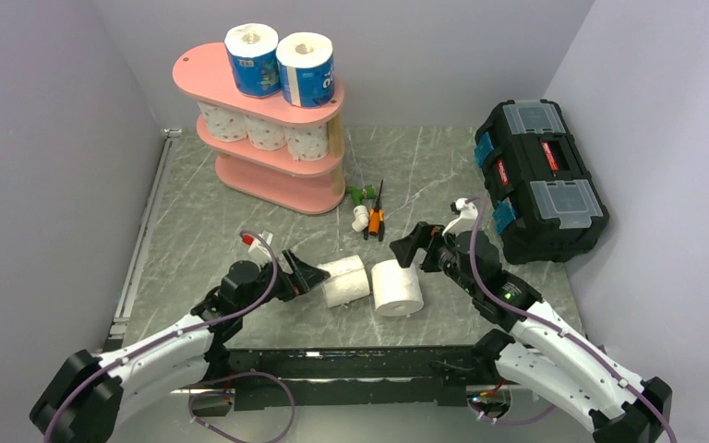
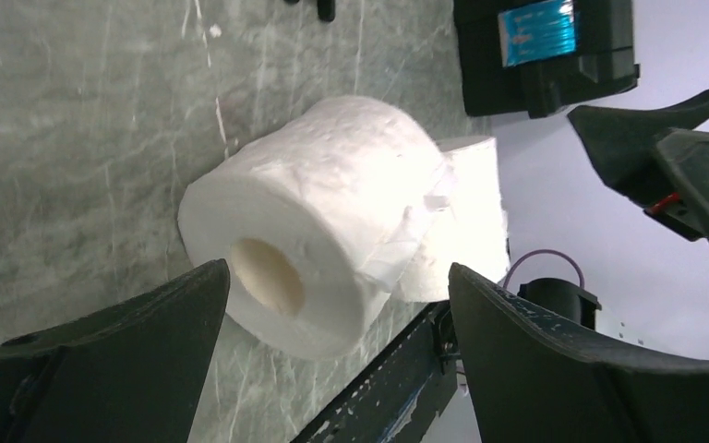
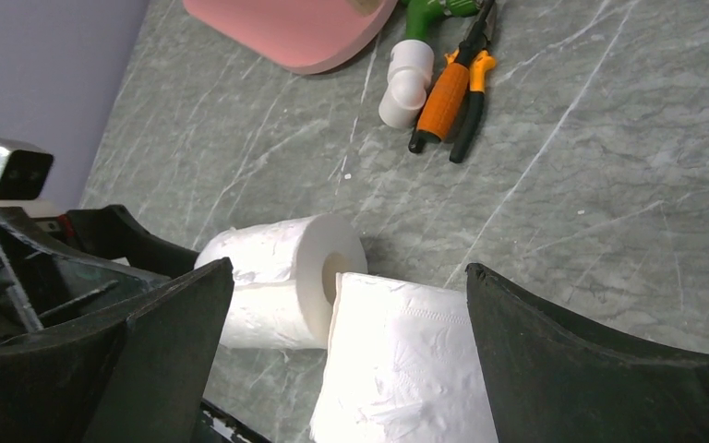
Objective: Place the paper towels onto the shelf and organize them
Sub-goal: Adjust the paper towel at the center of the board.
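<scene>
White, plain and unwrapped, two rolls lie on the worktop (image 1: 240, 221) between the arms. The first roll (image 1: 345, 280) lies on its side directly ahead of the left hand (image 1: 310, 275), one core end towards that hand. The second roll (image 1: 397, 288) sits just beside it, in front of the right hand (image 1: 422, 252). Both hands stand wide open and grip nothing. The shelf (image 1: 194, 72) stands well apart at the back, left of centre; blue-wrapped rolls (image 1: 254, 65) occupy its top tier, pink-dotted rolls (image 1: 263, 131) its middle tier.

Step in hand, as judged: grasp the first roll. Advance the left hand until the fingers straddle the round body, then close gently, since soft paper crushes. Trap the loose sheet end (image 2: 429, 194) under one finger.

Not determinable: whether the two rolls touch; what the bottom tier holds at its rear; the lower part of the second roll, cut off in the right wrist view
</scene>
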